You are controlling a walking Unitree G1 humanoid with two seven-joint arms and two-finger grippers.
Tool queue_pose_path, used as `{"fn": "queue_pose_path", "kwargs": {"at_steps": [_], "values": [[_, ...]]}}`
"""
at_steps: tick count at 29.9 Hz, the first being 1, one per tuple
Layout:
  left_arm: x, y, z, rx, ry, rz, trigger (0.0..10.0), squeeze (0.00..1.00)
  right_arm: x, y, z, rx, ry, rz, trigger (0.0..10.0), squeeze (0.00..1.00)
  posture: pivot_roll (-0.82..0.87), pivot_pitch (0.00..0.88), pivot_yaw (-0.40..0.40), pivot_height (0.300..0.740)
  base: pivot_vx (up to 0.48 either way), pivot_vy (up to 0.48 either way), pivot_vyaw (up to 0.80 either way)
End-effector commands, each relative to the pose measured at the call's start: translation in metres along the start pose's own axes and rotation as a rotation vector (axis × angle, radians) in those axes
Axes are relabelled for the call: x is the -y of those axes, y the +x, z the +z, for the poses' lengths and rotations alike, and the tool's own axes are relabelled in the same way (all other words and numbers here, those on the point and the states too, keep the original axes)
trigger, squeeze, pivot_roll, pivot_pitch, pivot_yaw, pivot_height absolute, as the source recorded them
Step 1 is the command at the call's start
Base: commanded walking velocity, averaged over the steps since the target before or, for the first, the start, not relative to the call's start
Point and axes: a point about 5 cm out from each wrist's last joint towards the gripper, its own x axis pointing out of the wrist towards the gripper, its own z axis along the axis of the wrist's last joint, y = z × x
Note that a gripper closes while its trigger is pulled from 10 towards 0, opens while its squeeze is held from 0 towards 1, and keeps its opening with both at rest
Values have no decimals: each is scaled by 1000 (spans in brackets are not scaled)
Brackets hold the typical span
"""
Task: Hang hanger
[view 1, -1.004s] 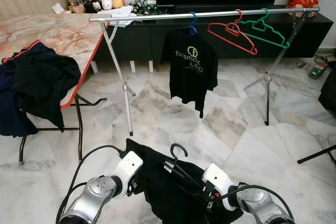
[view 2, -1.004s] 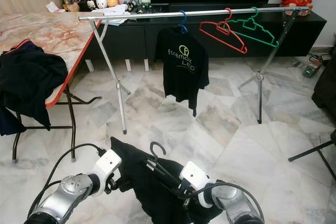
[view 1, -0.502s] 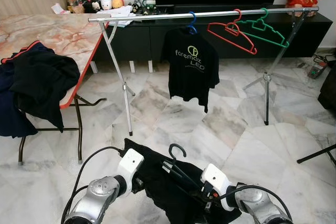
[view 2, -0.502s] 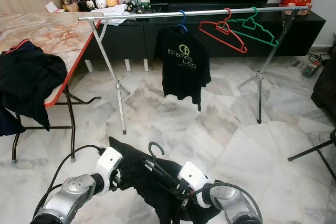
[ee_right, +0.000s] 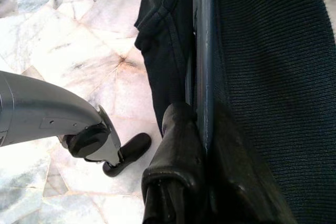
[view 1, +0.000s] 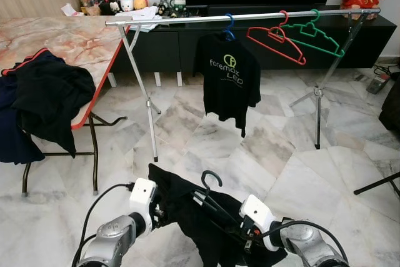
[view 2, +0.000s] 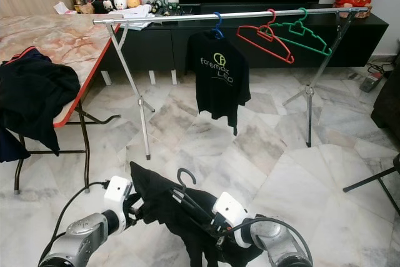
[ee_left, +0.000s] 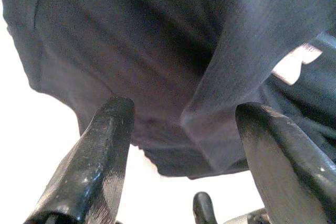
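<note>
Low and near, between the two arms, a black shirt [view 1: 200,217] hangs on a dark hanger [view 1: 212,199]. The hanger's hook [view 1: 210,177] sticks up above the cloth.

The right gripper [ee_right: 202,129] is pinched tight on the hanger's bar. In the right wrist view, one black finger [ee_right: 176,156] presses on the bar, with the shirt bunched on both sides of it. That view also shows the left arm's tip low over the marble floor [ee_right: 68,40].

The left gripper [ee_left: 184,129] is at the left edge of the shirt. In the left wrist view its two fingers [ee_left: 100,161] are spread wide apart, with a fold of shirt hanging between them. The fingers do not squeeze the cloth. The head views show both arms and the shirt from above, and the left fingers show there at the edge of the cloth.

Far across the floor stands a silver rack [view 1: 244,17]. On its rail hang a second black shirt with a logo [view 1: 228,79] on a blue hanger [view 1: 229,26], then to the right a red hanger [view 1: 275,42] and a green hanger [view 1: 312,34], both bare.

At the left is a table [view 1: 75,39] with dark clothes [view 1: 44,101] draped over its near edge. Behind the rack is a black TV cabinet [view 1: 187,45].
</note>
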Motion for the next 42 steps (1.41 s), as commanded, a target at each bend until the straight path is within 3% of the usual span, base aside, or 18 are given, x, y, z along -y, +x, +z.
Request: {"fn": "queue_pose_path", "kwargs": {"at_steps": [1, 3, 4, 5, 6, 18, 19, 20, 28, 33, 42], "values": [[0, 0, -3, 8, -31, 1, 5176, 0, 2, -1, 11, 61, -20, 0, 0, 0, -23, 85, 15, 740, 0, 0, 0], [1, 1, -3, 19, -48, 0, 4706, 0, 2, 0, 11, 65, -21, 5, 0, 0, -23, 85, 14, 740, 0, 0, 0], [3, 2, -1, 43, -69, -14, 7137, 0, 1, 0, 11, 69, -22, 14, 0, 0, -24, 86, 13, 740, 0, 0, 0], [3, 2, -1, 43, -69, -14, 7137, 0, 1, 0, 11, 69, -22, 14, 0, 0, -24, 86, 13, 740, 0, 0, 0], [4, 3, 0, 62, -89, -31, 10000, 0, 1, 0, 12, 71, -24, 22, 0, 0, -24, 86, 13, 740, 0, 0, 0], [2, 3, 11, 123, -82, -73, 10000, 0, -3, 1, 12, 75, -28, 67, 0, 0, -27, 88, 12, 740, 0, 0, 0], [2, 3, 11, 125, -80, -77, 8745, 0, -3, 1, 12, 77, -28, 66, 0, 0, -27, 88, 12, 740, 0, 0, 0], [3, 3, 12, 130, -78, -84, 0, 0, -3, 0, 12, 79, -27, 64, 0, 0, -29, 88, 11, 740, 0, 0, 0], [8, 6, 19, 153, -37, -113, 0, 0, -2, -1, 12, 79, -27, 64, 0, 0, -29, 88, 10, 740, 0, 0, 0], [9, 7, 24, 150, 31, -116, 0, 0, -1, -2, 10, 72, -27, 58, 0, 0, -28, 88, 9, 740, 0, 0, 0], [9, 8, 29, 161, 62, -105, 0, 0, -2, -2, 7, 57, -30, 52, 0, 0, -26, 87, 10, 740, 0, 0, 0]]}}
